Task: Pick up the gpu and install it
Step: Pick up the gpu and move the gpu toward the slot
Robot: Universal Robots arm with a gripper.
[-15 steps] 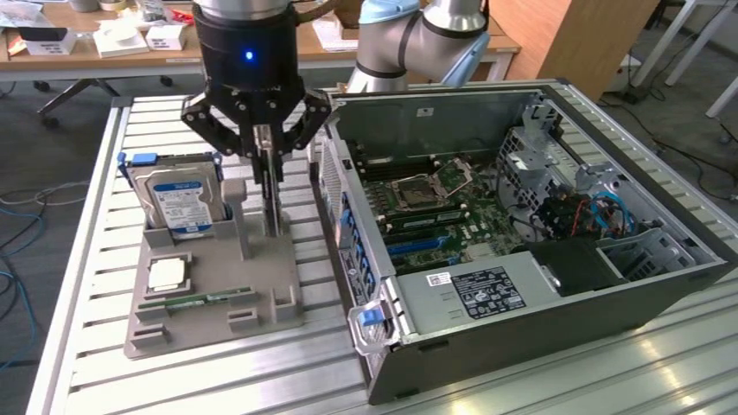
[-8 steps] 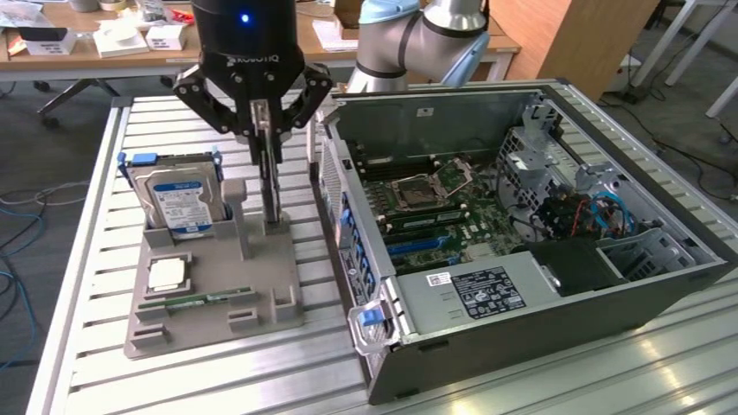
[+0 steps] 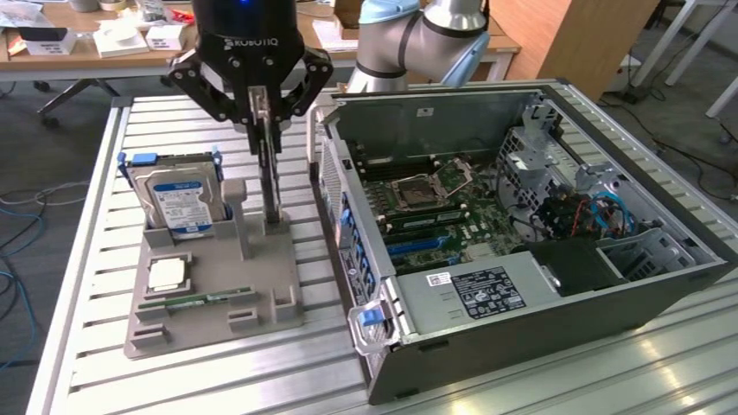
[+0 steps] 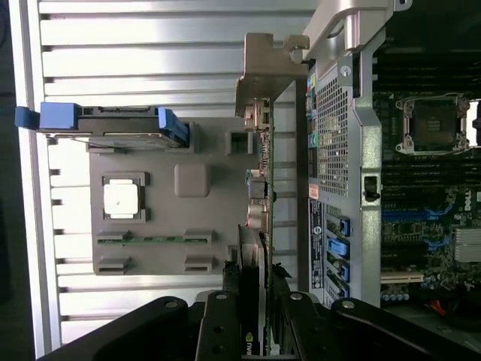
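Observation:
My gripper [image 3: 263, 117] is shut on the gpu [image 3: 271, 173], a thin dark card that hangs upright and edge-on beneath the fingers. Its lower end reaches the rear of the grey holder tray [image 3: 271, 277]; I cannot tell whether it still touches the tray. In the wrist view the gpu [image 4: 258, 218] runs between my fingertips [image 4: 255, 282], and its grey metal bracket [image 4: 267, 71] points away from me. The open computer case [image 3: 542, 328] lies on its side to the exterior view's right, with the motherboard [image 3: 438, 207] facing up.
The tray also carries a silver hard drive [image 3: 179, 199] standing in blue rails, a square processor [image 3: 169, 274] and a narrow green memory stick [image 3: 196, 301]. The case's rear panel [image 4: 338, 150] stands close beside the card. Desks with clutter stand behind the slatted metal table [image 3: 92, 363].

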